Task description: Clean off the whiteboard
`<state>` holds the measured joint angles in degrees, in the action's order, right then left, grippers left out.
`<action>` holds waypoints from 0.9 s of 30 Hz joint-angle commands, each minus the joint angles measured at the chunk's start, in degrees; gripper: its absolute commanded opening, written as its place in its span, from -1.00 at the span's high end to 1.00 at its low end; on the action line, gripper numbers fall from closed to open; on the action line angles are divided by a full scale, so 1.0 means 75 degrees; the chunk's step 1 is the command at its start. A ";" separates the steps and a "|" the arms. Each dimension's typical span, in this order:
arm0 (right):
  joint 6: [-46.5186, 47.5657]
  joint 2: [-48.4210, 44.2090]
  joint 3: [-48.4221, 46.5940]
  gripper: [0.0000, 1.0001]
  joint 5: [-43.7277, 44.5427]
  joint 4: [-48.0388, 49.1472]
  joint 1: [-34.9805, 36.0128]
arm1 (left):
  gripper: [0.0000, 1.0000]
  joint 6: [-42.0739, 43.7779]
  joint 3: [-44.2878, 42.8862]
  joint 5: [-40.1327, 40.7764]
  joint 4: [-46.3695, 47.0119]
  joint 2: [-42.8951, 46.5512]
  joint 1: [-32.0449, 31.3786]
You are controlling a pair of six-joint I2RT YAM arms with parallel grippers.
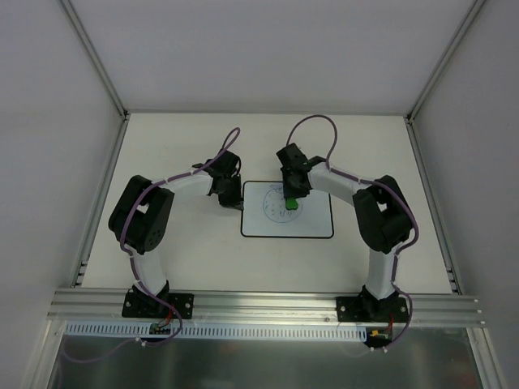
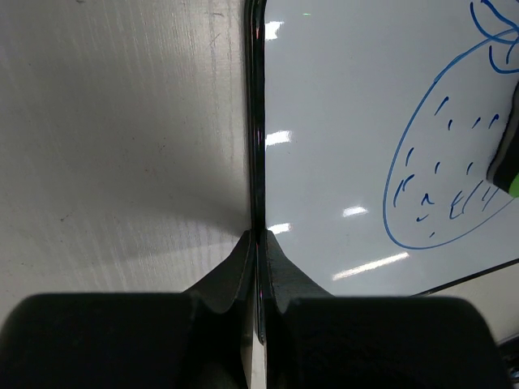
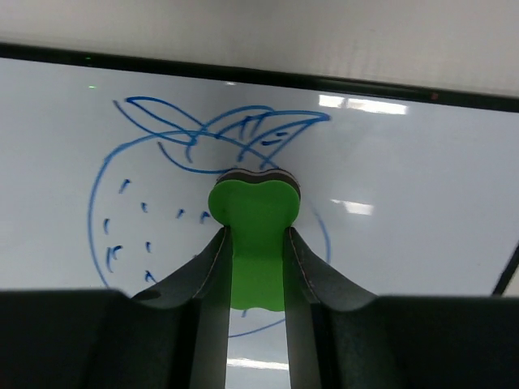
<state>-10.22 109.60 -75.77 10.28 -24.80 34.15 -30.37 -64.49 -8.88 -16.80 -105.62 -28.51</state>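
Note:
The whiteboard (image 1: pixel 308 220) lies flat in the middle of the table, with a blue strawberry-like drawing (image 1: pixel 274 207) near its centre. My left gripper (image 1: pixel 234 200) is shut on the board's left edge (image 2: pixel 256 162), its jaws pinching the thin black border. My right gripper (image 1: pixel 292 197) is shut on a green eraser (image 3: pixel 255 235) and holds it down on the drawing (image 3: pixel 138 194), near its top. The eraser's edge also shows in the left wrist view (image 2: pixel 509 162), over the right side of the drawing (image 2: pixel 438 170).
The white table (image 1: pixel 178 251) is walled on three sides, with metal rails along the left (image 1: pixel 101 198) and right (image 1: pixel 430 198) edges. The arm bases sit on an aluminium beam (image 1: pixel 268 306) at the near edge.

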 commanded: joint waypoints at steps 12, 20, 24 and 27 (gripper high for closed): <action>-0.0781 0.1993 -0.2332 0.99 0.0268 -0.1381 0.1049 | 1.00 -0.0076 0.0454 0.0200 -0.0737 -0.0355 -0.0101; -0.1005 0.0880 -0.0868 0.99 0.0855 -0.1826 -0.0531 | 1.00 -0.0146 0.0501 0.0282 -0.0737 -0.0296 -0.0101; -0.0911 0.0551 -0.0340 0.99 0.0902 -0.1850 -0.1107 | 1.00 -0.0123 0.0489 0.0224 -0.0737 -0.0284 -0.0101; -0.0794 0.0772 -0.0654 0.99 0.0739 -0.2048 -0.1144 | 1.00 -0.0111 0.0489 0.0224 -0.0737 -0.0261 -0.0101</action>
<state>-17.34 113.14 -81.30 12.36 -32.14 24.99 -32.12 -63.90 -9.06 -16.14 -105.51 -28.53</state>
